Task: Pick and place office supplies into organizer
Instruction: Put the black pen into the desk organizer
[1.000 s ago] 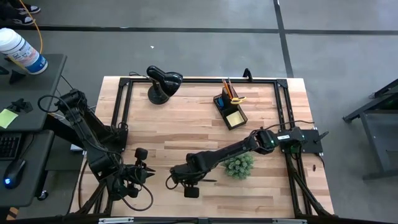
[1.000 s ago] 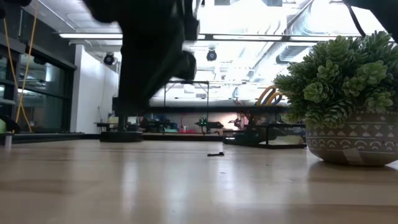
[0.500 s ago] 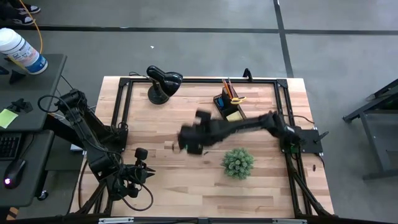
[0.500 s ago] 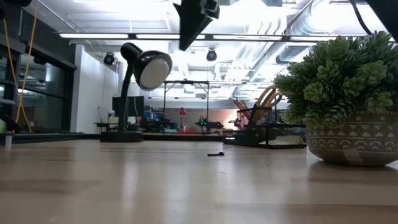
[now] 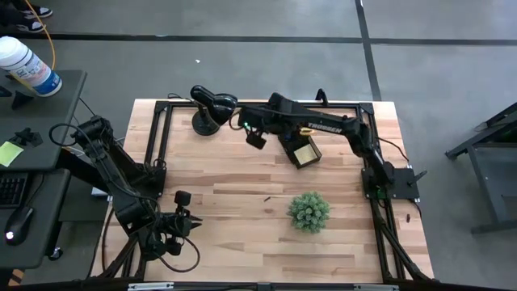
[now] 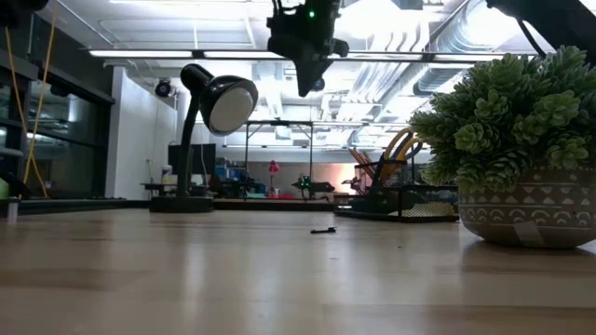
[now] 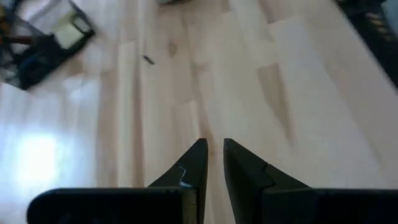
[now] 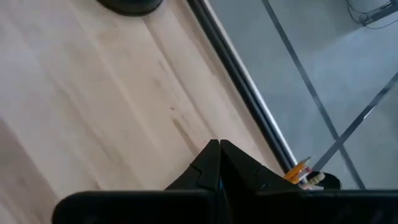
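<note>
Work looks nearly finished: the left gripper [image 5: 187, 224] waits slightly parted at the near-left corner; a small dark piece [image 5: 266, 196] still lies mid-table; the right gripper [image 5: 255, 139], shut and empty, hangs beside the organizer [image 5: 297, 143] holding pencils, scissors and notes.

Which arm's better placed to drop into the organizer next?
Right. The right gripper, shut, hangs just beside the organizer at the table's far side; the left gripper sits far off at the near left corner.
</note>
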Controlling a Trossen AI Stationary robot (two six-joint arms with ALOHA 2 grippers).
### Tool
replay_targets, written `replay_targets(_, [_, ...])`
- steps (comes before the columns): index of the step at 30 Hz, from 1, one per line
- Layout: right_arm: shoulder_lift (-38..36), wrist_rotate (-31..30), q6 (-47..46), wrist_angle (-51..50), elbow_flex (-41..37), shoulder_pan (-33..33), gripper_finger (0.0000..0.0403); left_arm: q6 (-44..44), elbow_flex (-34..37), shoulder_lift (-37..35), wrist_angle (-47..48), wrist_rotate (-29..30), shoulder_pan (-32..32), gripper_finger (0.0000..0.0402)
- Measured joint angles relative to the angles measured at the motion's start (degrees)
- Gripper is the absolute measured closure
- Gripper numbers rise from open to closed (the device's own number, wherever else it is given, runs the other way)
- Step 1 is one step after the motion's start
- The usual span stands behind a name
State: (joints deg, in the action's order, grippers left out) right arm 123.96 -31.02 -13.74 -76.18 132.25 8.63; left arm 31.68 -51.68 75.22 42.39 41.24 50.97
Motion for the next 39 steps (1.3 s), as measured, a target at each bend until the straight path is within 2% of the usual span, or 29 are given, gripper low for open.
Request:
replay_targets(5, [-0.46,0.82,2.62,0.81,-0.02,2.36,0.0388,0.27,0.00,0.00,2.20,2.71,-3.05,0.0360])
replay_targets(9, [-0.44,5.87,2.22,0.53,-0.02,4.84,0.0387,-0.01,0.00,0.00,2.17,2.22,-8.50,0.0360])
replay_targets(17, [0.21,10.03,-2.34,1.48,0.00,8.18,0.0387,-13.90,0.00,0.00,-5.33,-6.96,-20.63,0.0360])
replay_targets(24, [3.59,10.15,-3.95,-6.02,-0.02,8.68,0.0386,-20.54,0.00,0.00,-9.26,-10.66,-27.11,0.0360])
replay_targets(30, [6.26,10.12,-6.30,-6.46,-0.02,6.49,0.0386,-23.68,0.00,0.00,-9.34,-13.41,-29.40,0.0360])
replay_targets(39, [10.95,9.57,-10.35,-9.35,-0.04,5.36,0.0386,-25.25,0.00,0.00,-9.34,-13.82,-29.32,0.0360])
